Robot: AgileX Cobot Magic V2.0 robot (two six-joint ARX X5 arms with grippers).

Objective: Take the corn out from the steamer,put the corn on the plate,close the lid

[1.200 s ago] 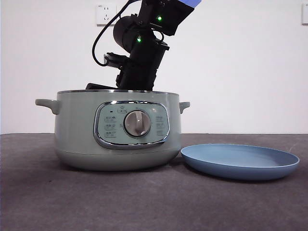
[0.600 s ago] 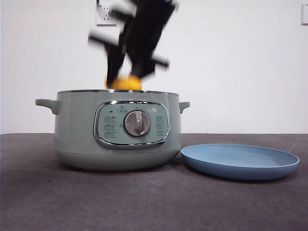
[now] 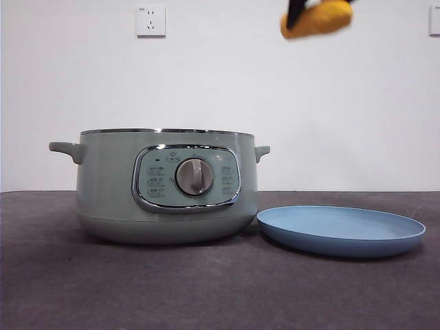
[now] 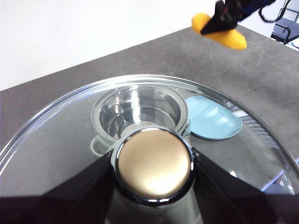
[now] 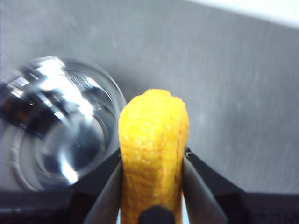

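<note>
My right gripper [image 5: 152, 186] is shut on the yellow-orange corn [image 5: 153, 149] and holds it high in the air. In the front view the corn [image 3: 317, 18] is at the top edge, above the left part of the light-blue plate [image 3: 340, 230]. The sage-green steamer stands open. My left gripper [image 4: 153, 196] is shut on the knob [image 4: 153, 165] of the glass lid [image 4: 56, 135] and holds it high above the table. Through the lid I see the open steamer [image 4: 140, 109] and the plate [image 4: 212, 119], and beyond the lid's rim the held corn [image 4: 219, 30].
A white wall socket [image 3: 150, 21] is on the back wall. The dark grey table [image 3: 220, 289] runs in front of the steamer and plate. Dark equipment [image 4: 286, 28] stands beyond the table's far corner in the left wrist view.
The right gripper has lifted the corn out of the steamer, risen and moved right, to the top of the front view above the plate's side.
</note>
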